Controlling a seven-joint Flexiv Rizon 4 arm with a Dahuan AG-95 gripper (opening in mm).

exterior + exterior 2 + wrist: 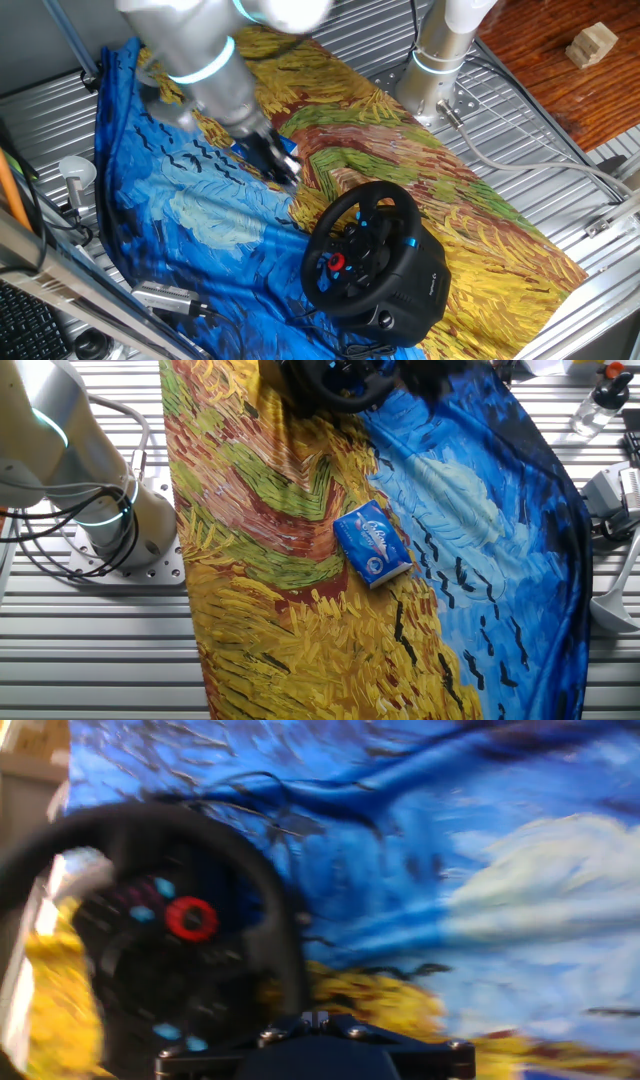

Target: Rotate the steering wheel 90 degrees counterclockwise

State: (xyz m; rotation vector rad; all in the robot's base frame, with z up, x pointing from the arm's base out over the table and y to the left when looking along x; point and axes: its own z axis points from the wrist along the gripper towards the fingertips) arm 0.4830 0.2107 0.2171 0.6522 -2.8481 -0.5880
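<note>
The black steering wheel [365,250] stands on its bulky base on the painted cloth, its hub showing blue-lit buttons and a red round button [337,262]. In the other fixed view only part of the steering wheel [335,385] shows, at the top edge. My gripper [283,170] hangs over the cloth up and to the left of the wheel, apart from it, its fingers together with nothing between them. The hand view is blurred: the steering wheel [150,940] fills the left side, and my gripper [315,1017] is dark at the bottom edge, beside the rim's right side.
A small blue-and-white box [372,543] lies on the cloth [300,610]. A second arm's silver base [440,60] stands behind the cloth on the slatted table. A wooden block [592,42] sits at the far right. Cables and a bottle [598,405] lie beside the cloth.
</note>
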